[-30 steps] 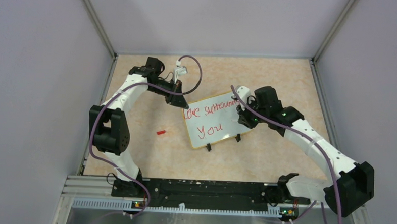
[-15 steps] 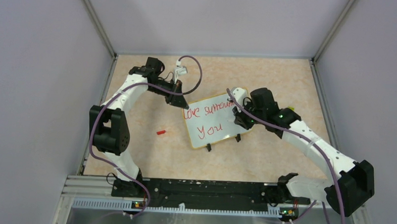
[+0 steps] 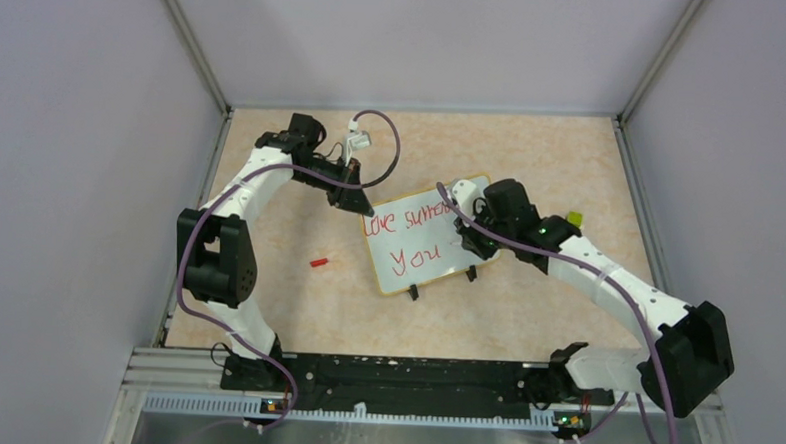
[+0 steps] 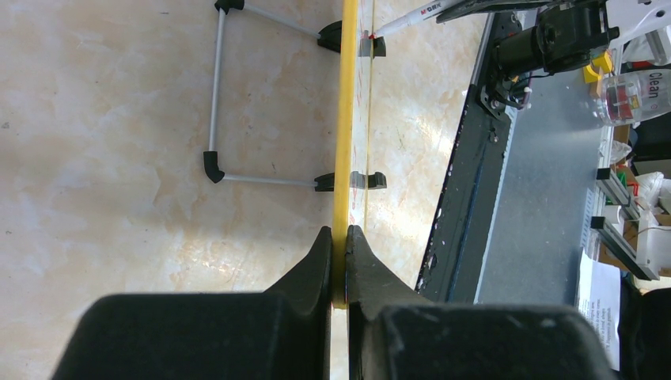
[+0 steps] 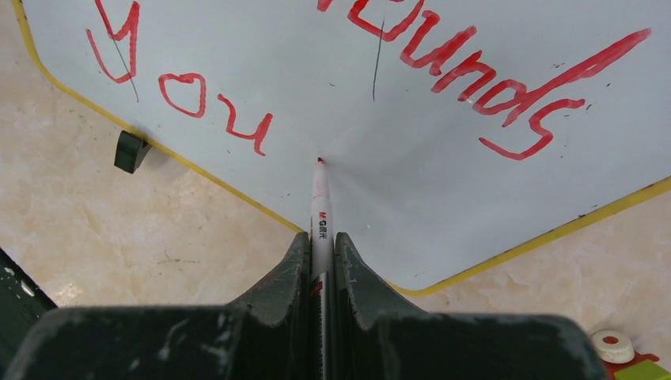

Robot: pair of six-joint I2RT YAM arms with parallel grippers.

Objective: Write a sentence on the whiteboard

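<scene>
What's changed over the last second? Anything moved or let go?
The right gripper, shut on the marker, slid left across the whiteboard. Its arm now hides the end of the top line and uncovers a yellow-green object. Nothing was released. The left gripper stays clamped on the rim; whiteboard, sentence and red cap are unmoved.

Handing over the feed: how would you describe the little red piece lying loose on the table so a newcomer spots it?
In the overhead view, find the whiteboard standing mid-table. Go left from its lower corner toward the left arm: the red piece lies alone between them. It is short, solid red and touches nothing, unlike the red writing on the board.
</scene>
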